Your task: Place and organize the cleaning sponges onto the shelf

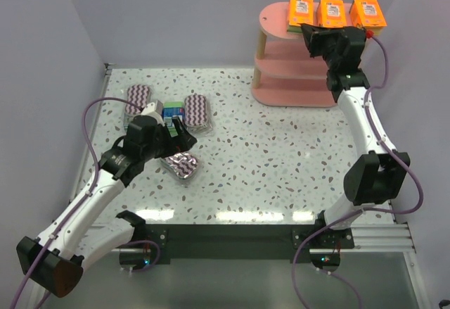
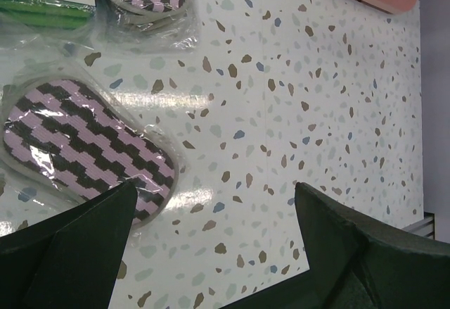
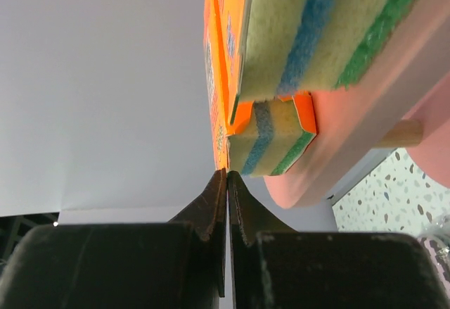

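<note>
The pink shelf [image 1: 292,77] stands at the far right. Three orange sponge packs [image 1: 332,12] lie in a row on its top board. My right gripper [image 1: 307,30] is shut with its tips [image 3: 227,175] against the lower edge of the leftmost orange pack [image 3: 219,77], gripping nothing. Three purple-white zigzag packs lie on the table at left [image 1: 139,96], [image 1: 196,110], [image 1: 181,165]. A blue-green box [image 1: 172,112] sits between them; the others are partly hidden by my arm. My left gripper [image 2: 214,228] is open and empty, above the nearest zigzag pack [image 2: 84,143].
The shelf's middle [image 1: 295,52] and bottom boards hold nothing that I can see. The speckled table [image 1: 281,161] spreads between the packs and the shelf. Grey walls close in at the left, back and right.
</note>
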You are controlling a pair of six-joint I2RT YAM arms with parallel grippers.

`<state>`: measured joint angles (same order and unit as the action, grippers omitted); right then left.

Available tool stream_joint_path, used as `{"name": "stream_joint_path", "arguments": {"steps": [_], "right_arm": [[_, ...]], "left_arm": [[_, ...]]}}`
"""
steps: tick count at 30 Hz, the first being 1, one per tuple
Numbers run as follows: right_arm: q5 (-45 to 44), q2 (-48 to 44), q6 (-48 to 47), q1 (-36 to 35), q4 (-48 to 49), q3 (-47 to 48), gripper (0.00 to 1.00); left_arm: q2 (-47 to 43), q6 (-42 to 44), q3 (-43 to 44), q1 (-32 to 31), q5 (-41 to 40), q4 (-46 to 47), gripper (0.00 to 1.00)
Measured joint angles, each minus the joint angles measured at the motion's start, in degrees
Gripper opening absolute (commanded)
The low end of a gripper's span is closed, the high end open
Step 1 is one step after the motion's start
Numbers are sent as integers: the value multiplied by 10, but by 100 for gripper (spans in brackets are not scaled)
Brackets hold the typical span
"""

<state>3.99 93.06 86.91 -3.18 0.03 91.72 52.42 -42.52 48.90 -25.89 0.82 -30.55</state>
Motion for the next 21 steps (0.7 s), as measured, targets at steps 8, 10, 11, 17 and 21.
{"name": "stream_joint_path", "arguments": {"steps": [8,10,11,17,21], "right_arm": [[55,43,1,28,2,44,0],[77,53,4,31,8,50,0],[87,56,6,31,12,51,0],[122,58,10,31,20,51,0],[136,57,11,31,19,50,0]], "left_arm": [[-1,-1,-1,0,0,-4,100],[-1,-2,-1,0,0,-4,100],[-1,-3,-1,0,0,-4,100],[0,-4,-3,0,0,-2,100],[5,-7,-10,0,0,-2,100]]}}
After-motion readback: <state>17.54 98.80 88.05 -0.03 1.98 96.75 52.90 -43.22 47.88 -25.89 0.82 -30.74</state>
